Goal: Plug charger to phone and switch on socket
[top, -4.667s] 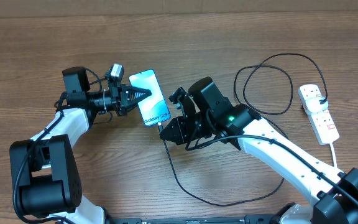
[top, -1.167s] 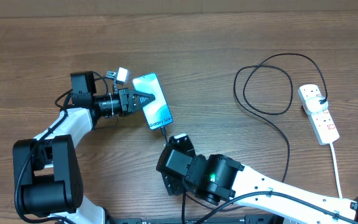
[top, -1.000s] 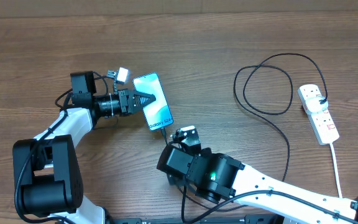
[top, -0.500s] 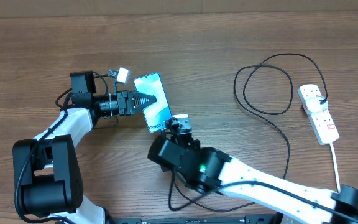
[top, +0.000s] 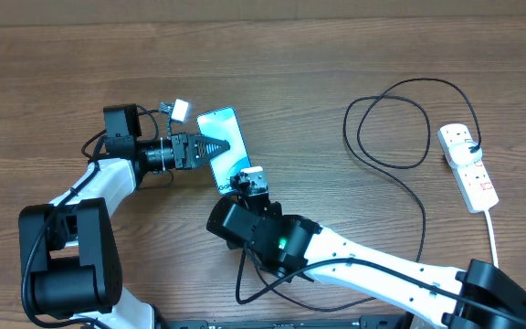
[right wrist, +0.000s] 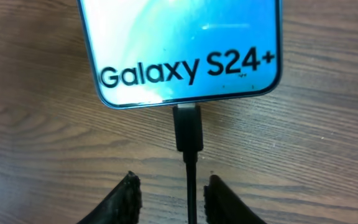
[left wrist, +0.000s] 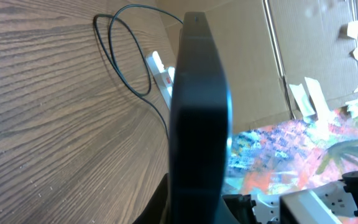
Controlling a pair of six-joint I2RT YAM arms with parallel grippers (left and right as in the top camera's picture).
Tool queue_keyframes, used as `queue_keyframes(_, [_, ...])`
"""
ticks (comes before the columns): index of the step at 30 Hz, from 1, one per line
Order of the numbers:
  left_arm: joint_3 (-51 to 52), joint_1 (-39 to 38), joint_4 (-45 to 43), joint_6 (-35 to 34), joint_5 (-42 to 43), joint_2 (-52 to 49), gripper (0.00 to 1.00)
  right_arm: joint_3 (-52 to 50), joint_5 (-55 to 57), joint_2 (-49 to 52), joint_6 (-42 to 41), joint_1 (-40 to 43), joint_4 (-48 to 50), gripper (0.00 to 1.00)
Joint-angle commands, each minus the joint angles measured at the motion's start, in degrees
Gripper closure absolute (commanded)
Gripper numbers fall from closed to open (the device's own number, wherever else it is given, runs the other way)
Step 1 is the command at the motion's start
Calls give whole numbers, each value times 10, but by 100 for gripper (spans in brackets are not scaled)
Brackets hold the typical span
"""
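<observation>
Charger is sitting in phone; right gripper, fingers apart astride it, should be pushing straight; closed left gripper is bracing.

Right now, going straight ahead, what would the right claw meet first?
The right claw would likely meet the charger connector, plugged into the phone; the cable runs between its fingers.

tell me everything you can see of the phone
The phone is a slim rectangle with dark edges and a lit light-blue screen reading "Galaxy S24+" near its lower end. It is held face up above the wooden table, skewed in the overhead view. The left pincer, shut, reaches over its side and holds it. The black connector of the charger meets its bottom edge and looks plugged in.
</observation>
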State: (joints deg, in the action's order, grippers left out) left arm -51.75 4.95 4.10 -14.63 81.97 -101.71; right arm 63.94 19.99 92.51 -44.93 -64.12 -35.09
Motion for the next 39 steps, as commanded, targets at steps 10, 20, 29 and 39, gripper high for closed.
queue_keyframes(10, [-6, -1, -2, -9, 39, 5, 96, 0, 10, 19, 2, 31, 20, 89])
queue_keyframes(20, [-6, -1, 4, -8, 63, 5, 96, 0, -34, 19, 69, 44, 78, 96])
queue_keyframes(29, [-6, -1, 4, -6, 77, 5, 96, 6, -35, 19, 110, 46, 97, 96])
queue_keyframes(39, [-6, -1, 5, 5, 78, 5, 96, 9, -35, 18, 109, 46, 100, 96])
